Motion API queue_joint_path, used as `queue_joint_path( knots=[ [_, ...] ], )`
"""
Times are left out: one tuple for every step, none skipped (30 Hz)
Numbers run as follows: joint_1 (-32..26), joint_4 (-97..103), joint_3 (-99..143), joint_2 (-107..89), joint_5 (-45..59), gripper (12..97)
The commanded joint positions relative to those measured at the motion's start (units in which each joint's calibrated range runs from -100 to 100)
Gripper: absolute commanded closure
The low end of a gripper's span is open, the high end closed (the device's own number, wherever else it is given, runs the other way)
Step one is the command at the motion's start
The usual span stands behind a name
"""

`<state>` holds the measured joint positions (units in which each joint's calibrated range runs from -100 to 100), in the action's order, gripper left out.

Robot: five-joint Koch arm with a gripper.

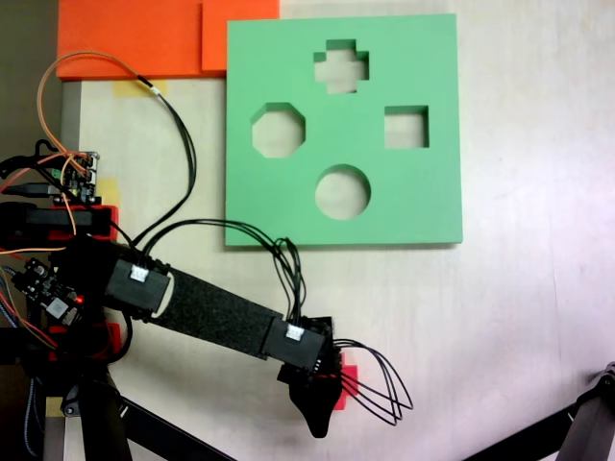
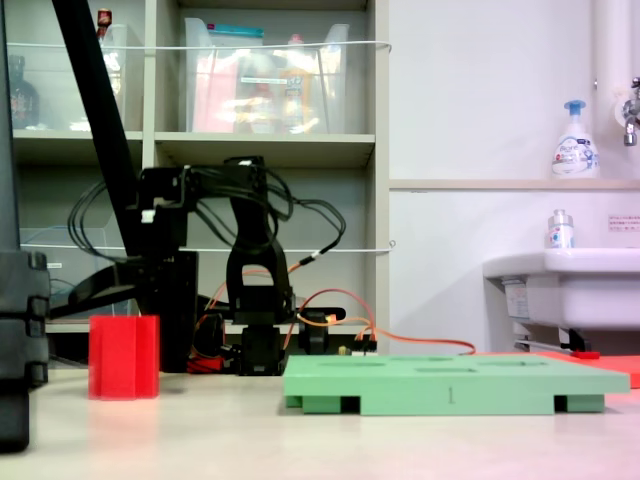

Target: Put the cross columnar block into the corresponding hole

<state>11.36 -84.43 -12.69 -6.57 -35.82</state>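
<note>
While my pincer point(image 1: 317, 408) hovers over the block point(image 2: 124, 357), I'm at the grasp step (jaw state: open). Next: clamp it, then carry it far ahead to the cross hole point(image 1: 341, 66).

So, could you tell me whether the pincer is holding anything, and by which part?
It is holding nothing. The pincer is at the red cross block, which stands on the table, but its jaws are open.

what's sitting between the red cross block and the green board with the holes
Nothing solid: in both fixed views, bare tabletop separates the red cross block from the green board; overhead, black cables cross it.
</note>
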Motion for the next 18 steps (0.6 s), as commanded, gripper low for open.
queue_joint_path(
  knots=[
    [0.24,3.40,-3.56,0.70,-0.05,13.5],
    [0.29,3.60,-4.06,1.26,-0.15,13.6],
    [0.29,3.69,-4.56,2.10,-0.24,13.6],
    [0.29,3.69,-4.86,2.94,-0.34,13.6],
    [0.29,3.98,-5.16,3.49,-0.59,13.6],
    [0.29,4.17,-5.36,3.91,-0.68,13.8],
    [0.24,4.56,-5.36,4.47,-0.93,13.8],
    [0.24,4.66,-5.36,5.03,-1.03,14.2],
    [0.24,4.75,-5.36,5.45,-1.17,14.3],
    [0.20,4.75,-5.36,5.87,-1.32,14.6],
    [0.20,4.75,-5.36,6.01,-1.47,17.4],
    [0.20,4.75,-5.26,6.15,-1.56,22.5],
    [0.20,4.75,-5.16,6.43,-1.56,28.3],
    [0.20,4.75,-4.66,6.43,-1.66,33.6],
    [0.20,4.75,-4.06,6.43,-1.71,38.7],
    [0.24,4.75,-3.46,6.43,-1.76,43.3],
    [0.24,4.75,-2.86,6.43,-1.95,47.5],
    [0.29,4.75,-2.17,6.43,-2.05,52.2]
  ],
)
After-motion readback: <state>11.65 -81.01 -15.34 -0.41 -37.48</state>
